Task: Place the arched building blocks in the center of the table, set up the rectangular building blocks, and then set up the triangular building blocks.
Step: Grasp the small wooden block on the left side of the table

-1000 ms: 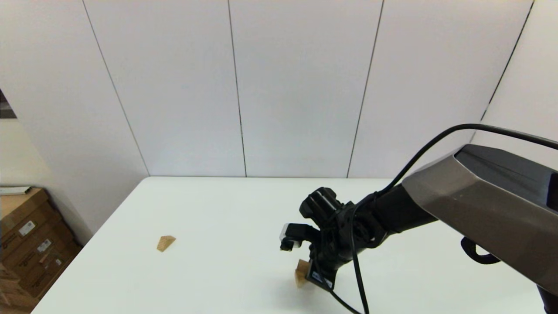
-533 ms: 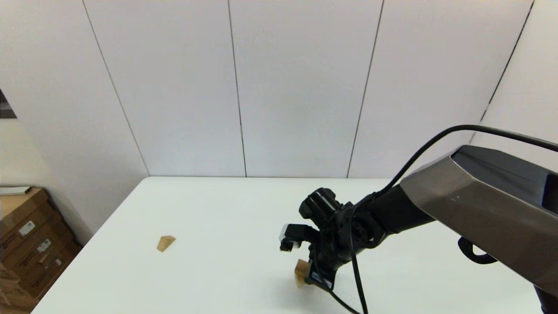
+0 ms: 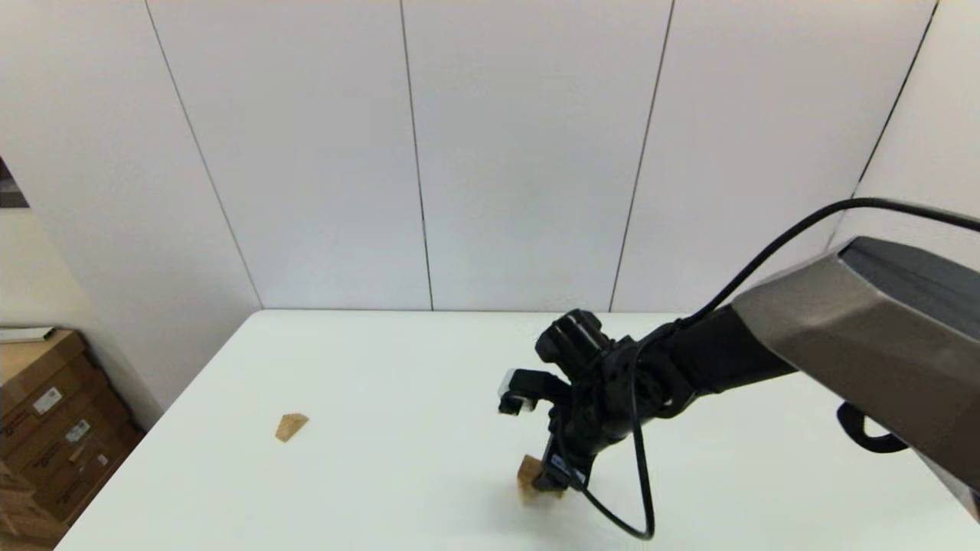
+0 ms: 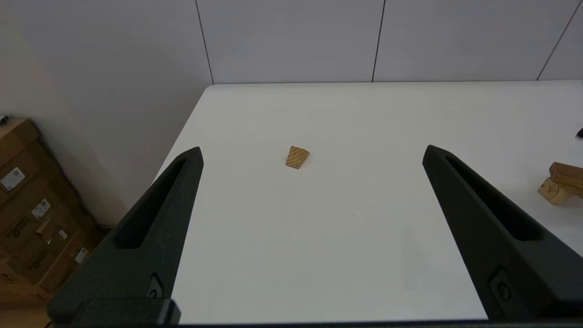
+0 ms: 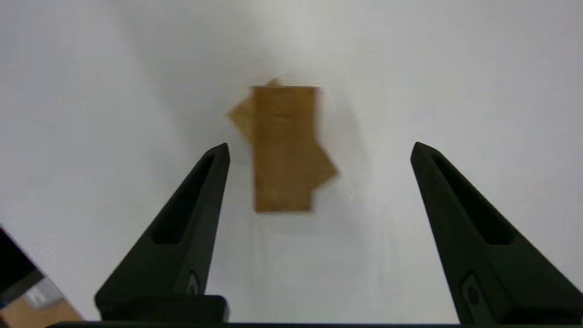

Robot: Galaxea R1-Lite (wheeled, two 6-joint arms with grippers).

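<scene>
Overhead, right gripper (image 5: 319, 150) spread wide, released, above the rectangular building blocks (image 5: 283, 148).

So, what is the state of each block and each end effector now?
Rectangular block: lying crosswise on the arch, released.
Arch: on the table, under the rectangular block.
Wedge: alone on the table, untouched.
Right end effector: open, above the stack.
Left end effector: open, empty.
</scene>
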